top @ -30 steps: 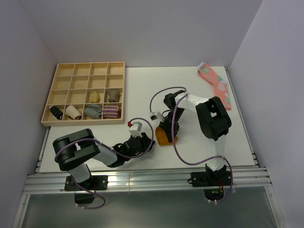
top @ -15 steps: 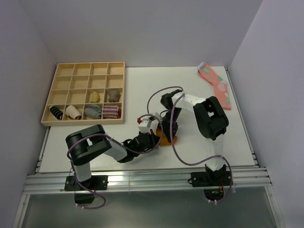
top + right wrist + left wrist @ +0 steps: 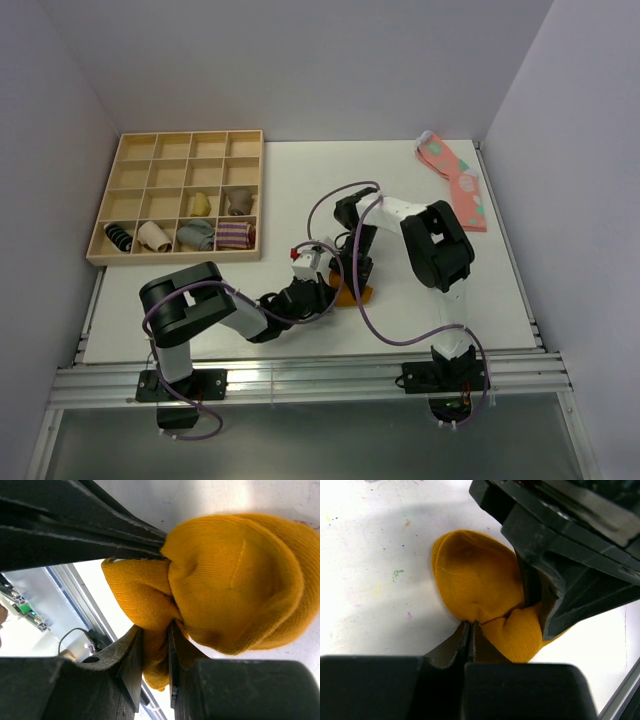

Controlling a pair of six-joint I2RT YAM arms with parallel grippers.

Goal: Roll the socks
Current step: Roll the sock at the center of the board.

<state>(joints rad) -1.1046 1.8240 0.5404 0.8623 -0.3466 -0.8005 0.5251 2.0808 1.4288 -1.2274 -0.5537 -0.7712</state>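
Mustard-orange knitted sock (image 3: 475,585) lies bunched on white desk (image 3: 290,180). Left end effector (image 3: 470,626) pinched together on its edge; right end effector (image 3: 156,645) clamped on a fold. Judged light, limp; grip gathered fabric.

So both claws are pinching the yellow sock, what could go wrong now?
The left gripper pinches only a thin edge of the mustard sock, so the fabric might slip out. The right gripper clamps the same bunched sock close by; pulling apart could unfold it, or the two could bump.
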